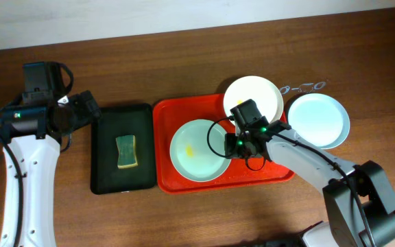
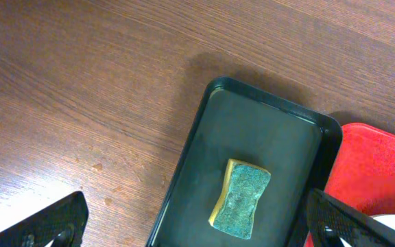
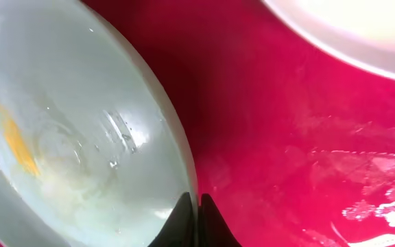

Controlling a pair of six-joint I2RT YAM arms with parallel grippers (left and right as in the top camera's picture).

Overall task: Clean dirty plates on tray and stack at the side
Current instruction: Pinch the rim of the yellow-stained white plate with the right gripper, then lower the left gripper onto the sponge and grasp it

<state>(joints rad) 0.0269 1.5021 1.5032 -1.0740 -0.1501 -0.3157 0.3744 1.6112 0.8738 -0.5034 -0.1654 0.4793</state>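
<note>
The large red rectangular plastic tray (image 1: 166, 116) holds the round pale green plate (image 1: 197, 151), yellow-smeared, lying just left of the right gripper (image 1: 241, 145), whose fingers pinch its right rim. The left gripper (image 1: 93, 110), spread wide, hovers nearer the small yellow-green sponge (image 1: 127, 151).
</note>
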